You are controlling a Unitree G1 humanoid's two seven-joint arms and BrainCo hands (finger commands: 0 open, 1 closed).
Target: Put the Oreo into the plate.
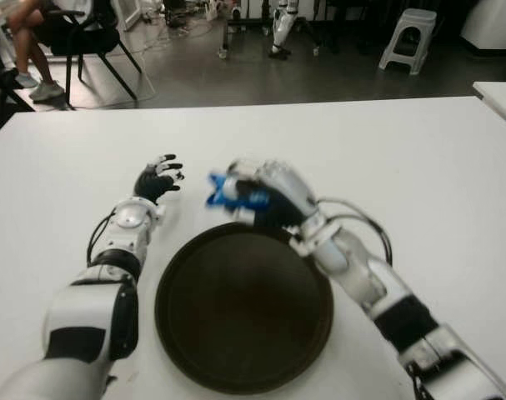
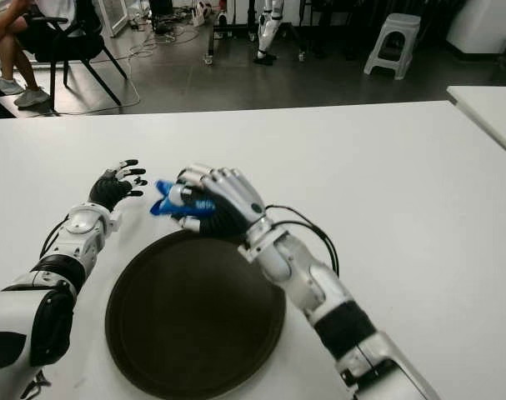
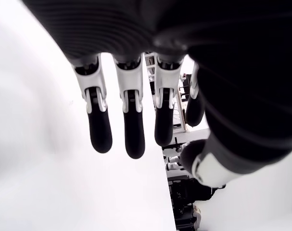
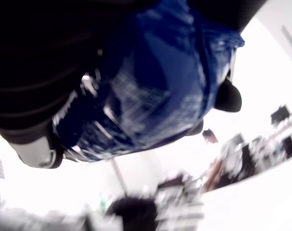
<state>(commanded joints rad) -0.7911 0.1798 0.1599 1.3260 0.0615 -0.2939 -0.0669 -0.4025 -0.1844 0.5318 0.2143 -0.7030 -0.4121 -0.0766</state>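
A blue Oreo packet [image 1: 227, 193] is clasped in my right hand [image 1: 257, 196], which hovers just beyond the far rim of the dark round plate [image 1: 244, 308]. Up close in the right wrist view, the blue wrapper [image 4: 150, 91] fills the palm with the fingers curled around it. My left hand [image 1: 158, 178] shows to the left of the plate's far edge, over the white table [image 1: 403, 158], its fingers spread and holding nothing; the left wrist view shows those straight fingers [image 3: 129, 125].
Beyond the table's far edge are a dark floor, a chair with a seated person [image 1: 36, 33] at the back left and a white stool [image 1: 409, 37] at the back right. Another white table corner [image 1: 503, 96] shows at the right.
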